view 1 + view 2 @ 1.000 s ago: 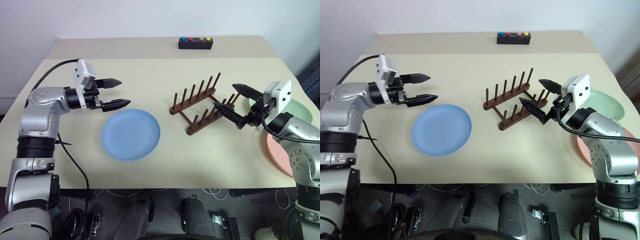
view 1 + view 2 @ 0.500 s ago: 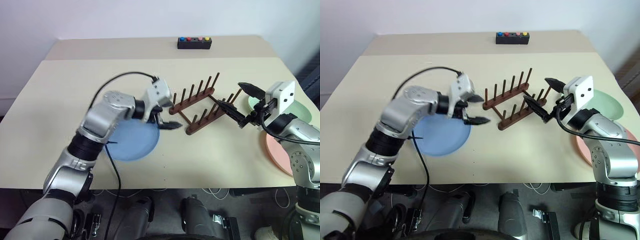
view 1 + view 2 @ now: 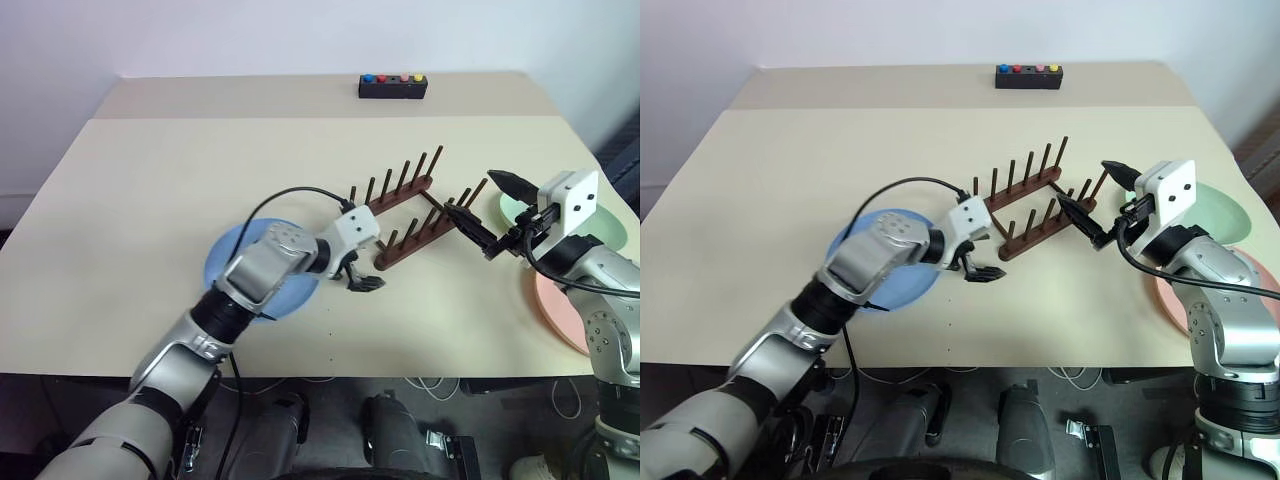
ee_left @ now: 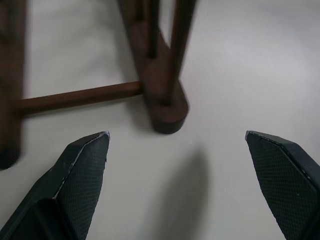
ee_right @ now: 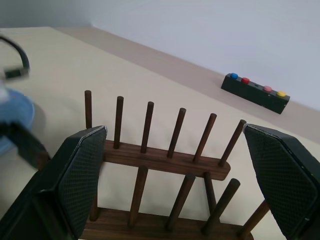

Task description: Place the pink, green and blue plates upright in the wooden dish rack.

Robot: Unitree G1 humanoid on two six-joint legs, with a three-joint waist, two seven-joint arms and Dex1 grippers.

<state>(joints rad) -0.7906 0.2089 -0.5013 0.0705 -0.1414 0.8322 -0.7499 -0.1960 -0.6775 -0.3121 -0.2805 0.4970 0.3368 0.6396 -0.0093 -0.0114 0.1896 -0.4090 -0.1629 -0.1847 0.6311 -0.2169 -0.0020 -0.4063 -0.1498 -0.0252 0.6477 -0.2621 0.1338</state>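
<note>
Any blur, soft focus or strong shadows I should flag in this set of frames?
Left wrist view: the wooden dish rack is soft, its near pegs blurred, and a diffuse shadow falls on the table between the fingers. Right wrist view: rack pegs sharp, fingers close and slightly soft. Both eye views: even light, the left gripper casts only a faint shadow.

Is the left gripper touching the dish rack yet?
Apart. In the left wrist view, the open left gripper has bare table between its fingertips and the end of the wooden dish rack rail ahead.
</note>
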